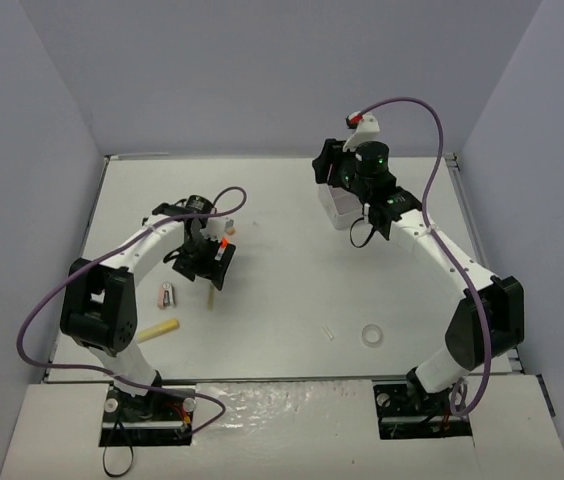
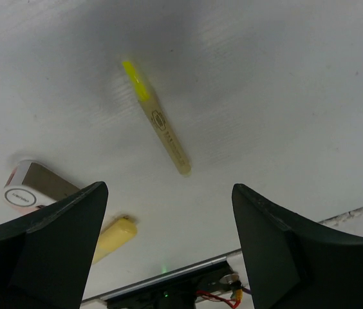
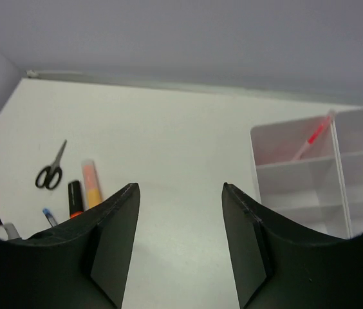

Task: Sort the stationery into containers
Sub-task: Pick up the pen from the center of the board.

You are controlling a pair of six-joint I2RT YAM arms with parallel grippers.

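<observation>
White table carries most of the work yet: I see only one pink pen inside a corner compartment of the organiser box. Left tool and right tool both gape empty; yellow highlighter, scissors and tape ring lie loose.

The white box stands far right on the surface, with a pink pen leaning in its far corner compartment. Black scissors, a peach highlighter, an orange-black highlighter and a blue pen lie close together on the left. Nearer lie a thin yellow pen and a stubby yellow highlighter. Well to the right is the white tape ring.
</observation>
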